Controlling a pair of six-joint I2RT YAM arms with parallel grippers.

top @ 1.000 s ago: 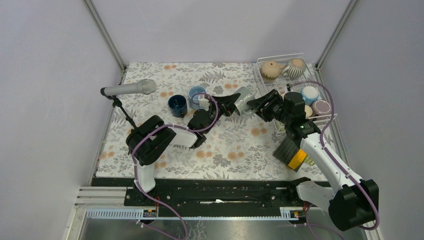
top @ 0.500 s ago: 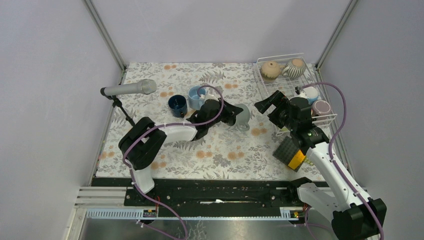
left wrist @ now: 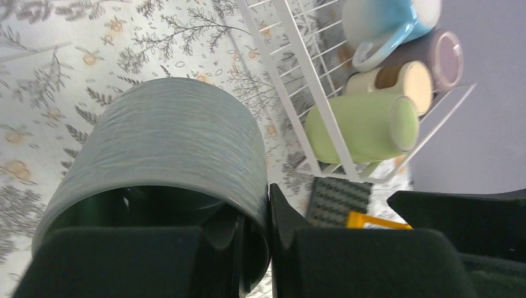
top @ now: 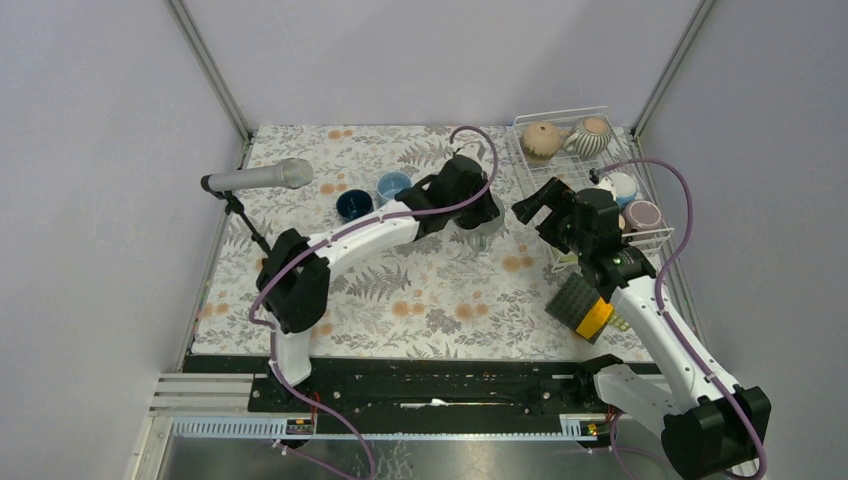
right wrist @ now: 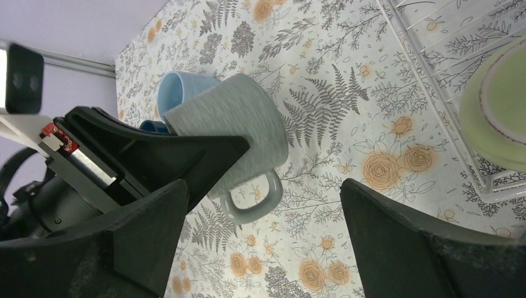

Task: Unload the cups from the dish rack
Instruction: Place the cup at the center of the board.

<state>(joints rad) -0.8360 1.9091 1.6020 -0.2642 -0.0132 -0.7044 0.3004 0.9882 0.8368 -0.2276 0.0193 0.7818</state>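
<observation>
left end effector (left wrist: 268, 211) closed on grey mug (left wrist: 167, 143), pinching the wall at the rim, one finger inside and one outside; this grip suits a mug whose body is too wide to span. mug is out of the dish rack (top: 560, 112), held mid-counter just left of the rack, mouth toward the wrist and handle pointing down-ish in the right wrist view; cant tell if it touches the counter (top: 430, 300) or hangs above it

right end effector (top: 540, 203) open wide, nothing in it, by the rack's left side, apart from the grey mug. likely free to go back into the rack for the next cup

dark blue mug (top: 354, 203) and light blue mug (top: 392, 186) stand upright side by side on the counter, slightly left of centre; looks like the drop zone, so the grey one probably goes next to them

in the rack: tan mug (top: 541, 139) and striped mug (top: 592, 135) at the far end, green mug (left wrist: 360, 124) upside down at the near end, pink mug (top: 643, 213) and a pale blue mug (top: 620, 185) near the right wall, a cream one between them. roughly a third unloaded by my count

black-and-orange pad (top: 582, 305) lies on the counter near the rack's near end, under the right arm. microphone (top: 260, 178) on a stand at far left, clear of both arms

risk: a rim pinch is shallow, so the mug could swing or slip if set down fast
</observation>
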